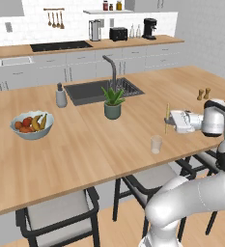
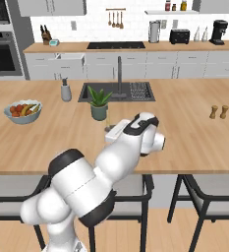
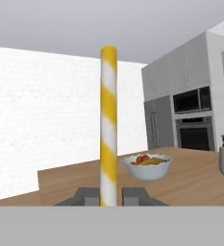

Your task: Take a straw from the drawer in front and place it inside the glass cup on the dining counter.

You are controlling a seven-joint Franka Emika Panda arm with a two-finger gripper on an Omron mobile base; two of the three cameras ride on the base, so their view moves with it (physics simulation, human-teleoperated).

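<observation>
- While the gripper (image 1: pixel 170 118) hangs over the dining counter (image 1: pixel 85 140), its two dark tips are pressed tight on the straw (image 1: pixel 167 117), one on each side.
- In the hand view the straw (image 3: pixel 108 126) stands straight up between the tips, with yellow and white stripes.
- From the left base view the straw is held upright, up in the air, and not touching the wood.
- The glass cup (image 1: pixel 156 144) stands near the front edge of the counter, at about 7 o'clock from the straw. The two are near each other but not touching.
- The cup looks empty, so the straw is not in it yet.
- My guess is that the picking-up part is done and the carrying part is nearly done. The putting-in part comes next.
- The next move needs the arm to bring the straw right over the mouth of the cup, toward 7 o'clock.
- Then the straw must go down with its bottom end inside the rim, and only then should the tips let go.
- The cup is small and light-looking, so a bump on its rim could tip it over.
- A fruit bowl (image 1: pixel 32 125) sits far off at 9 o'clock, and a plant pot (image 1: pixel 112 110) at 10 o'clock. Both are well out of the way.
</observation>
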